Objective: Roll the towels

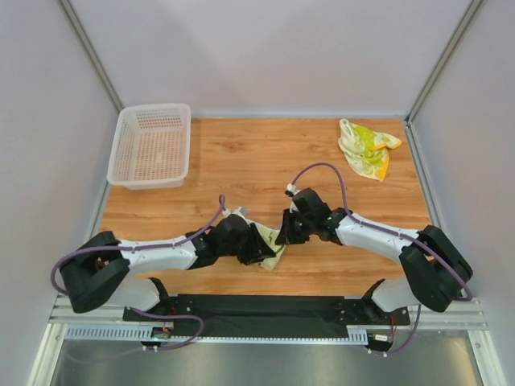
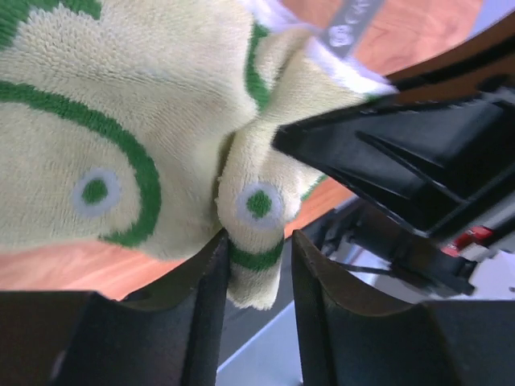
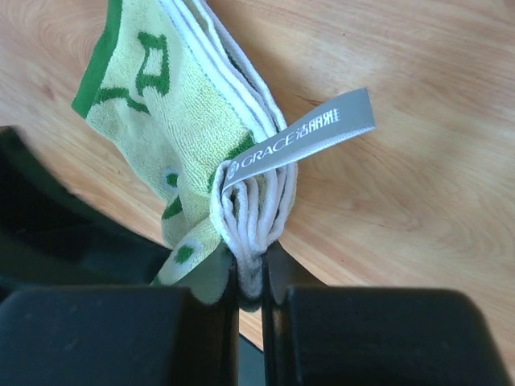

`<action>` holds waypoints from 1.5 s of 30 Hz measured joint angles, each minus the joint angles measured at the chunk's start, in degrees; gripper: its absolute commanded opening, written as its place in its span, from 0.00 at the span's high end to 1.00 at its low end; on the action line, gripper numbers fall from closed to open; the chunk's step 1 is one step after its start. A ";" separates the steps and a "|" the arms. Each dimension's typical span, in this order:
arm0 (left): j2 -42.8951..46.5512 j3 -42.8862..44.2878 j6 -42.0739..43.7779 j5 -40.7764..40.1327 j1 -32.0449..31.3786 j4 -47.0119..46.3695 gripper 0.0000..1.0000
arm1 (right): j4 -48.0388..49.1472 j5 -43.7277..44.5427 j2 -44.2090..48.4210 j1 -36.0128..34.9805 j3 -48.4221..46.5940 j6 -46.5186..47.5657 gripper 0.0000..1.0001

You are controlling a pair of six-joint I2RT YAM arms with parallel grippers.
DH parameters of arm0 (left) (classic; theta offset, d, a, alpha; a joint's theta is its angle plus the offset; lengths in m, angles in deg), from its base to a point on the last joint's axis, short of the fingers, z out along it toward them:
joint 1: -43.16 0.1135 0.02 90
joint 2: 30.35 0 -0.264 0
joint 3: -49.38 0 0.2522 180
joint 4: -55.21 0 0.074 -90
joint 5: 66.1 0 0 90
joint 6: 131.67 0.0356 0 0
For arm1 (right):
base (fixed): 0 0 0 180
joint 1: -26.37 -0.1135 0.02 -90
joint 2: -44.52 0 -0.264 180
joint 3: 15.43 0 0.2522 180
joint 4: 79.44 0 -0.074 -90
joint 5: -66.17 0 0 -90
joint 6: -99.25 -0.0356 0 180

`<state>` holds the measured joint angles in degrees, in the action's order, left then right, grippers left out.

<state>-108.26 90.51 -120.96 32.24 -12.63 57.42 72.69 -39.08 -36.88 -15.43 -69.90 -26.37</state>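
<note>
The green-lined towel (image 3: 153,104) hangs bunched between the two arms at the near middle of the bench (image 1: 241,153), lifted rather than lying flat. The blotched towel (image 1: 366,149) lies crumpled at the far right corner, well apart. The right fingers (image 3: 228,281) are pressed nearly together on a stack of white-piped hem layers just below the grey label (image 3: 306,137). That stack is the firmest part of the cloth. The left fingers (image 2: 221,245) stand partly apart with a small lobe of terry between them, and a sliver of gap shows on one side, so they look to bracket the fold loosely rather than pinch it. The cloth appears light, limp and grippy, with a looped pile that should not slide but gives no stiffness of its own. It will likely sag and fold wherever it is unsupported. The stitched edges and corners seem the best places to take hold, since they keep their line. A pinch in the open middle would only gather a wad.
</note>
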 measured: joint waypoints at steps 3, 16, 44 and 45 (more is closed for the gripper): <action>3.78 7.28 4.79 -5.90 -1.46 15.91 0.55 | -1.64 0.98 0.17 -0.09 -0.52 0.11 1.00; -5.79 27.10 14.56 -31.17 -15.41 53.86 0.55 | -5.44 1.90 -0.02 -0.52 -0.94 0.11 1.00; -18.75 35.28 31.08 -38.88 -26.60 44.70 0.54 | -7.48 1.62 -2.03 -0.52 -2.86 0.11 1.00; -19.12 36.04 31.36 -39.39 -26.95 44.72 0.54 | -7.52 1.60 -2.14 -0.52 -2.86 0.11 1.00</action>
<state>-127.38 126.55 -89.59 -7.15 -39.57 102.14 65.17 -37.48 -39.02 -15.95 -72.76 -26.26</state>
